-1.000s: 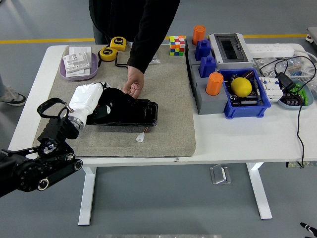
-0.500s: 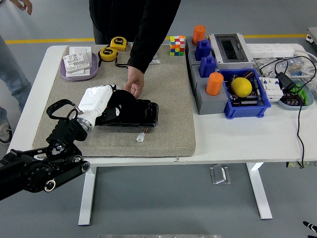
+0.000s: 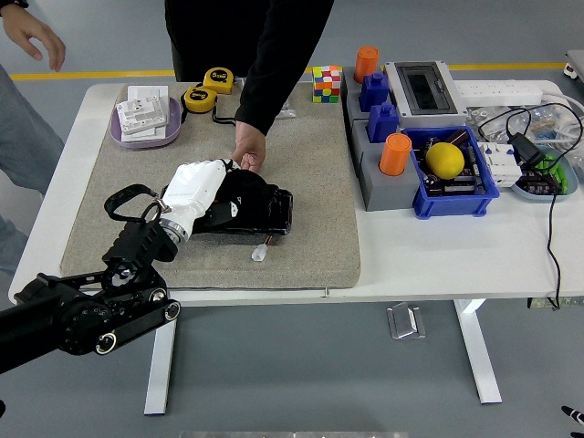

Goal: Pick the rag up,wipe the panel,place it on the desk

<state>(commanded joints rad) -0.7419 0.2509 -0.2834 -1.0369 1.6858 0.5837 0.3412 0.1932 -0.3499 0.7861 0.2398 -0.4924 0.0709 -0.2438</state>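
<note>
No legible text anywhere.
Print is showing on the two yellow tape measures (image 3: 208, 88) left of the Rubik's cube (image 3: 327, 83), but it is blurring beyond reading.

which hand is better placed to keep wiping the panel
Left. The left hand already rests on the black panel on the mat; the rag itself is hard to make out. The right hand is out of view.

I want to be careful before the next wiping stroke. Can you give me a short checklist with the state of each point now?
1. Left robot hand on the black panel: ok.
2. Rag under the hand: cannot tell, hidden.
3. Panel held steady by the person's hand at its far edge: ok.
4. Person's hand clear of the stroke path: not ok, very close.
5. Small white piece off the panel, on the mat: ok.
</note>
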